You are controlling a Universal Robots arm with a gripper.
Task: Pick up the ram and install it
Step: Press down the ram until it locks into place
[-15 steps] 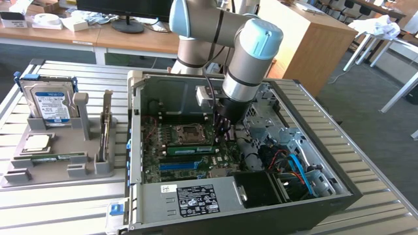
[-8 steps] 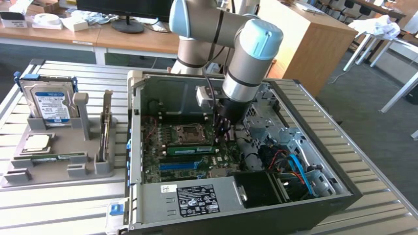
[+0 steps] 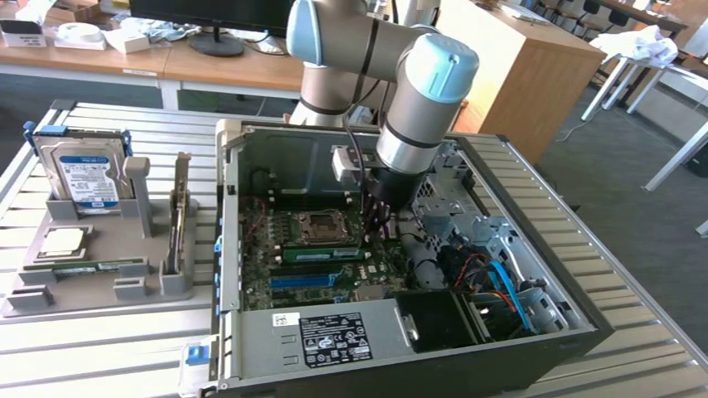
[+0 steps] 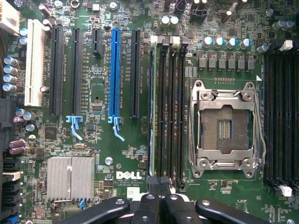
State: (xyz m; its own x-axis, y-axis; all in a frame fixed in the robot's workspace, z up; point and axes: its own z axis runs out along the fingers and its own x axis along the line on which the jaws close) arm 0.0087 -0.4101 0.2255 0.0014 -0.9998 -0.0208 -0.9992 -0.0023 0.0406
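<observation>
- The gripper (image 4: 159,205) is seen closed, its black fingers (image 4: 148,207) drawn together at the edge of the wrist view, with nothing held between them.
- The fingertips are inside the picture, meeting by the end of the memory slots.
- In the exterior view the gripper (image 3: 377,217) is lowered into the open computer case (image 3: 575,323), and its tips are lost against the dark parts behind them.
- The ram (image 4: 152,107) is seen edge-on as a thin pale-green strip, seated upright in the memory slot nearest the blue expansion slot (image 4: 115,70); its chips and label are hidden at this angle.
- In the exterior view the ram (image 3: 323,254) is a green strip lying beside the processor socket (image 3: 318,224), just by the gripper; whether its end clips are latched cannot be told.
- The other memory slots (image 4: 170,107) beside it are seen as dark channels.
- The processor socket (image 4: 226,126) is shown with its metal frame shut around a bare contact field.
- A finned heatsink (image 4: 70,178) sits near the board's printed logo.
- Close beside the case, on the exterior view's left, a grey holder (image 3: 99,286) carries a hard drive (image 3: 89,178) standing upright and a square processor chip (image 3: 65,242) lying flat.
- The case's front corner is cut off by the frame.
</observation>
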